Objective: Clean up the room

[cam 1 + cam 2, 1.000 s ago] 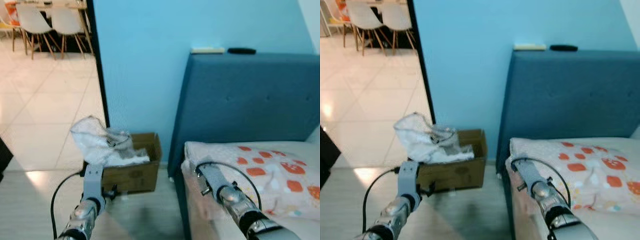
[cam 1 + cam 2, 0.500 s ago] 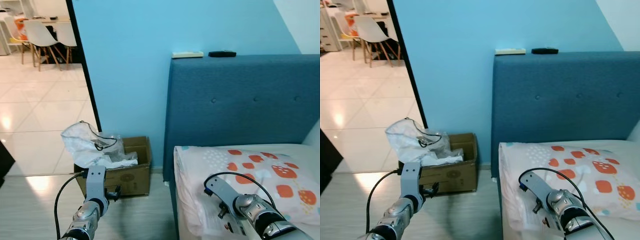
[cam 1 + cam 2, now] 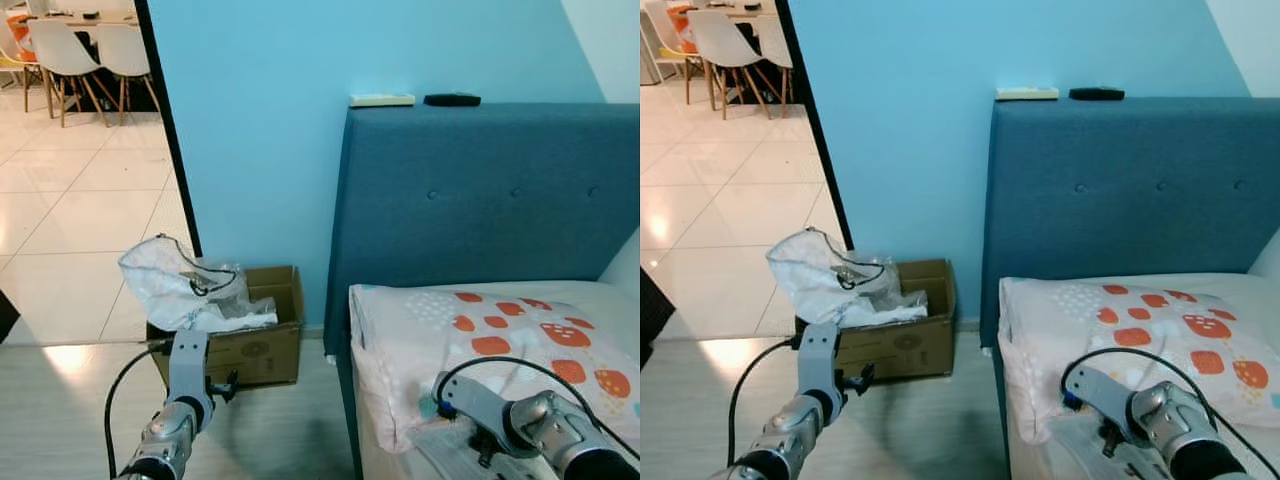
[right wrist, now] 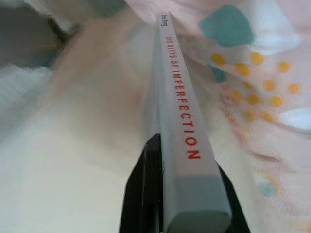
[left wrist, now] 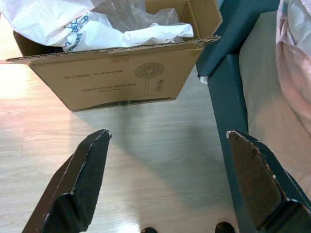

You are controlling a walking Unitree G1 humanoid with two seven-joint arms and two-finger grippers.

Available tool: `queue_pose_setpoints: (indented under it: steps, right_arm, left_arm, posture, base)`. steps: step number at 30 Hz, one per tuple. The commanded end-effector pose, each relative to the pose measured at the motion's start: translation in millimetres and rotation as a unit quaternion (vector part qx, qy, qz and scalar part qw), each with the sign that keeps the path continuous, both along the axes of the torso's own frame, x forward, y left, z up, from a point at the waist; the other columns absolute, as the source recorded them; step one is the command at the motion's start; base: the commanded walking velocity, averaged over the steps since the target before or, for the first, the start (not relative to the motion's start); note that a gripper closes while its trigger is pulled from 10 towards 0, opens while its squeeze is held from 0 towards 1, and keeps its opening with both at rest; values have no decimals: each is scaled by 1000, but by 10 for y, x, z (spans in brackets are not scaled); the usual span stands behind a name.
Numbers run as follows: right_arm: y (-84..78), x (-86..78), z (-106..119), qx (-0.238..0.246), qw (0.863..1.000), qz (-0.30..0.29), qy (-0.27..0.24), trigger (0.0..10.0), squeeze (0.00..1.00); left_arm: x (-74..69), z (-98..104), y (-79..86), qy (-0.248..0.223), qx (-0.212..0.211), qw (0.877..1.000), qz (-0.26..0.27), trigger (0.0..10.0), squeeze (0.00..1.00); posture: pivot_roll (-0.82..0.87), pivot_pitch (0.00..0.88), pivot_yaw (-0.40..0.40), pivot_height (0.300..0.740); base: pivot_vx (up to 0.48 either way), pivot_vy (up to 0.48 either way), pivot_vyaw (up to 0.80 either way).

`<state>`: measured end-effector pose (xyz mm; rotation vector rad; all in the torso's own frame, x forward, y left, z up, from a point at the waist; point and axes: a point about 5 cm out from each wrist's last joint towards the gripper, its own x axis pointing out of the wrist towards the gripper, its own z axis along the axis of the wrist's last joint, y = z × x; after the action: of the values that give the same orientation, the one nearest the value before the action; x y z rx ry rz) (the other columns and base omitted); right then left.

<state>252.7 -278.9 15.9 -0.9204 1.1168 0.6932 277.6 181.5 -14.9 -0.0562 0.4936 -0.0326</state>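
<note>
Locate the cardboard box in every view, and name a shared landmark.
Left eye view: cardboard box on the floor, left of the headboard.
Right eye view: cardboard box, lower left.
Left wrist view: cardboard box ahead of the open left claw.
Right wrist view: faces a book instead.
Landmark: the headboard.

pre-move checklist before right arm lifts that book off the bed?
1. Right gripper shut on book spine: ok, fingers on both sides.
2. Depth of grip: cannot tell, only the near end sits between the fingers.
3. Book free of the pillow: cannot tell, patterned fabric lies right beside it.
4. Left gripper open, holding nothing: ok.
5. Cardboard box has room: not ok, plastic bags heap above its rim.
6. Floor before the box bare: ok.
</note>
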Motion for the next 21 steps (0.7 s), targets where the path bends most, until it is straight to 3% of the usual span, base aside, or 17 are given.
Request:
queue_pose_setpoints:
  steps: [1,2,4,7,8,9,11,15,21]
  right_arm:
    - [-51,65,16,-54,997,38,-36,10000,0]
    - [-48,86,-14,-89,992,65,-65,10000,0]
    - [-48,86,-14,-89,992,65,-65,10000,0]
    - [-46,105,-35,-158,970,103,-155,10000,0]
    - [-46,105,-35,-158,970,103,-155,10000,0]
    - [-37,123,-8,-168,962,109,-187,10000,0]
    - [-37,123,-8,-168,962,109,-187,10000,0]
    - [135,96,-36,-150,951,122,-243,10000,0]
    - [303,-43,-279,-116,959,139,-220,10000,0]
  left_arm:
    - [-26,-26,3,8,-3,1000,1,10000,0]
    - [-25,-26,2,8,-3,1000,1,10000,0]
    - [-25,-26,2,8,-3,1000,1,10000,0]
    - [-31,-26,20,7,-3,1000,3,10000,0]
    - [-31,-26,20,7,-3,1000,3,10000,0]
    - [-41,-30,49,7,-2,1000,10,10000,0]
    - [-41,-30,49,7,-2,1000,10,10000,0]
    - [-142,-93,218,23,-1,999,50,10000,0]
    - [-240,-152,308,36,6,997,65,10000,0]
  posture:
    - [-37,0,-33,740]
    - [-39,0,-33,740]
    - [-39,0,-33,740]
    - [-52,10,-34,740]
    - [-52,10,-34,740]
    - [-63,13,-32,740]
    - [-63,13,-32,740]
    - [-66,16,-43,740]
    - [-53,15,-44,740]
  base:
    - [0,0,0]
    - [0,0,0]
    - [0,0,0]
    - [0,0,0]
    - [0,0,0]
    - [0,0,0]
    - [0,0,0]
    - [0,0,0]
    - [0,0,0]
